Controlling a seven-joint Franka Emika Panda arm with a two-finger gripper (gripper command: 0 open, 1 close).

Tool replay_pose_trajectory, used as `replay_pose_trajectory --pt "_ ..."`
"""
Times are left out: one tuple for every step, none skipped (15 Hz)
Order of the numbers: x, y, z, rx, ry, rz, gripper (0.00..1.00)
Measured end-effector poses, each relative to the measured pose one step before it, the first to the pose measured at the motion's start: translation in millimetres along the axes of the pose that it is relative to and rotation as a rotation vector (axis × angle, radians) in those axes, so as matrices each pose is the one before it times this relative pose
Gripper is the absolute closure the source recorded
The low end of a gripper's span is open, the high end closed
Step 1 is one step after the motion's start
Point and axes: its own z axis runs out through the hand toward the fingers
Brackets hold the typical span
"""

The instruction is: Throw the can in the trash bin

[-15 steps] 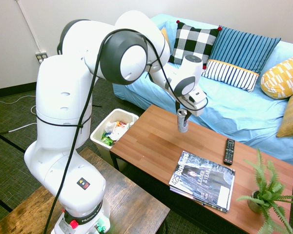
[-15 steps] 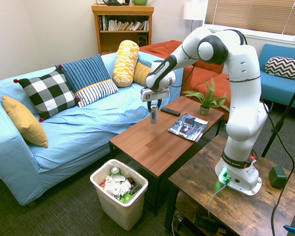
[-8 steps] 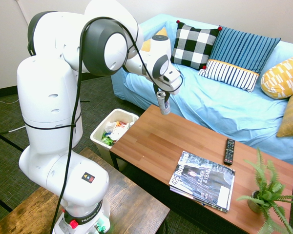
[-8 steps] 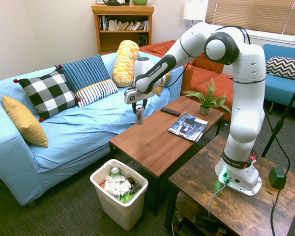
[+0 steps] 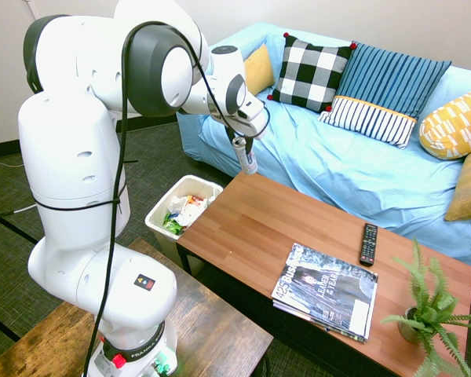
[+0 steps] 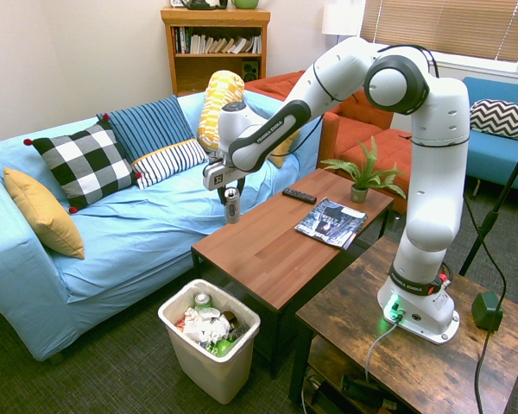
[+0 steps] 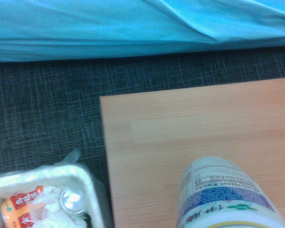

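The slim silver can hangs in the air, tilted a little, above the far corner of the wooden coffee table on the bin's side. My gripper is shut on the can's top. The white trash bin stands on the carpet just off that end of the table, below and to the side of the can. It is filled with paper, wrappers and another can.
On the table lie a magazine, a black remote and a potted plant. A blue sofa with cushions runs along the table's far side. Dark carpet surrounds the bin.
The arm has swung the held can from above the table's middle toward the bin end of the table, about half a can-length per half second, and raised it slightly.
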Motion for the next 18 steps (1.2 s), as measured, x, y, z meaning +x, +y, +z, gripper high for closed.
replay_pose_trajectory --pt "-17.01 -10.99 -2.5 0.00815 0.0029 -0.01655 1.0" --pt "-17.65 -12.1 -0.43 0.00806 -0.00206 -0.017 1.0" --pt "-19.01 -13.07 2.47 0.00647 -0.0087 -0.02223 1.0" --pt "-19.29 -13.71 6.2 0.00354 -0.01377 -0.02774 1.0" --pt "-18.07 -13.61 8.12 0.00085 -0.01388 -0.02942 1.0" --pt "-17.1 -12.77 9.85 -0.00379 -0.01177 -0.0285 1.0" --pt "-16.66 -11.69 11.88 -0.00757 -0.00976 -0.02411 1.0" --pt "-15.74 -9.97 12.93 -0.01072 -0.00951 -0.0239 1.0" --pt "-14.68 -7.64 15.27 -0.01408 -0.00879 -0.02082 1.0" --pt "-13.03 -6.26 14.99 -0.01348 -0.00951 -0.01669 1.0" --pt "-10.46 -4.13 13.25 -0.01335 -0.00776 -0.01307 1.0" --pt "-8.52 -2.97 11.56 -0.01374 -0.00337 -0.01206 1.0" --pt "-7.83 -1.93 11.24 -0.01434 -0.00272 -0.00948 1.0" --pt "-5.66 -2.48 7.77 -0.00913 -0.00135 -0.00805 0.0" --pt "-2.39 -2.26 4.65 -0.00844 0.00033 -0.00476 0.0" --pt "-0.43 -1.87 2.17 -0.00634 0.0015 -0.00173 0.0" --pt "1.13 -1.68 -0.08 -0.00521 0.00132 0.00075 0.0" --pt "1.35 -0.84 0.05 -0.00437 0.00094 0.00132 0.0"
